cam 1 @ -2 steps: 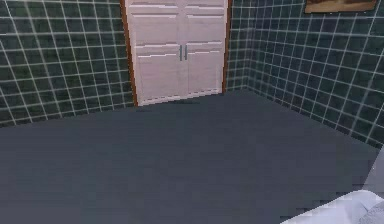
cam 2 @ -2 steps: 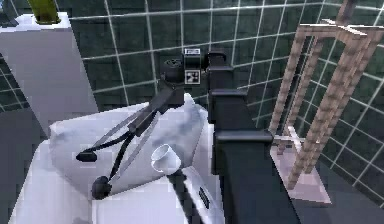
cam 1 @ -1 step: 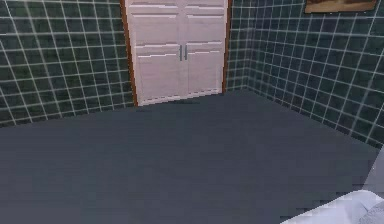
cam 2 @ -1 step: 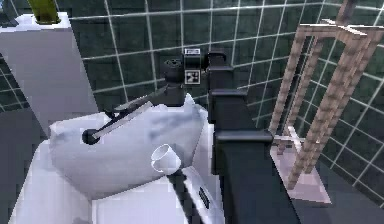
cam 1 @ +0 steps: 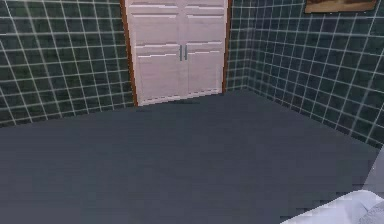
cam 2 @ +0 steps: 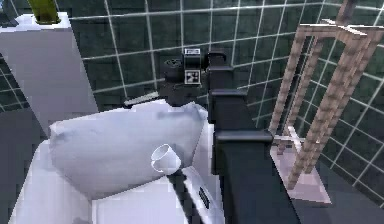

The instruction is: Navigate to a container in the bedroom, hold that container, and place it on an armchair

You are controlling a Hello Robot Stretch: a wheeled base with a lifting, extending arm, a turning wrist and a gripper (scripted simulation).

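In the arm side view the dark arm point(cam 2: 240, 140) rises from the bottom edge to two white marker squares point(cam 2: 192, 60). Left of them is my gripper point(cam 2: 158, 92), its thin fingers lying against the top of a big white rounded shape point(cam 2: 105, 150), so I cannot tell whether it holds anything. An olive-yellow bottle-like thing point(cam 2: 44, 8) stands on a tall white block point(cam 2: 45, 75) at the upper left. A small white mug lies tipped on the rounded shape, close to the arm.
White double doors point(cam 1: 180, 50) in a brown frame stand ahead between dark green tiled walls point(cam 1: 60, 60). Open dark floor point(cam 1: 170, 150) stretches before them. A white edge point(cam 1: 345, 210) shows at the forward view's bottom right. A wooden rack point(cam 2: 320, 100) stands right of the arm.
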